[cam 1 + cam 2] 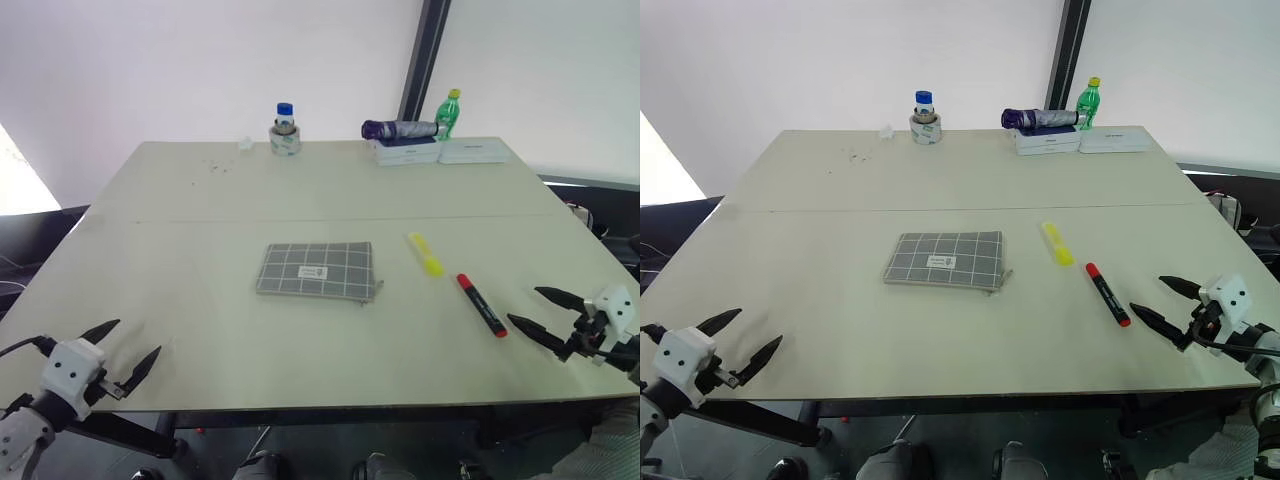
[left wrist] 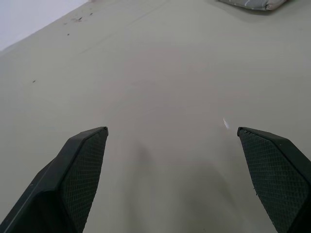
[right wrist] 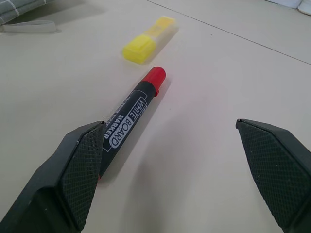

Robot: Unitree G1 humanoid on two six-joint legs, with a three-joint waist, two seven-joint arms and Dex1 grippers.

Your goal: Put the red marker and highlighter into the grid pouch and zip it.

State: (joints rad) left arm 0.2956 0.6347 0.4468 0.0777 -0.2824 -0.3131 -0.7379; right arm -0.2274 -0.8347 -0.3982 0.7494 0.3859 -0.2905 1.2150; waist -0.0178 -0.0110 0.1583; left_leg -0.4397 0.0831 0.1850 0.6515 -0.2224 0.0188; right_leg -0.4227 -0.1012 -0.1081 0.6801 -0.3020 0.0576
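The grey grid pouch (image 1: 317,270) lies flat in the middle of the table, its white label facing up. To its right lies the yellow highlighter (image 1: 426,253), and right of that the red marker (image 1: 481,304) with its black middle band. My right gripper (image 1: 536,311) is open at the table's right front, just right of the marker and apart from it. In the right wrist view the marker (image 3: 131,116) lies by one fingertip, with the highlighter (image 3: 147,40) beyond it. My left gripper (image 1: 127,349) hangs open over the table's left front corner, holding nothing.
Along the far edge of the table (image 1: 200,200) stand a blue-capped jar (image 1: 285,129), a green bottle (image 1: 449,113), a purple folded umbrella (image 1: 400,129) and two flat white boxes (image 1: 440,151). A dark vertical post (image 1: 420,60) rises behind the table.
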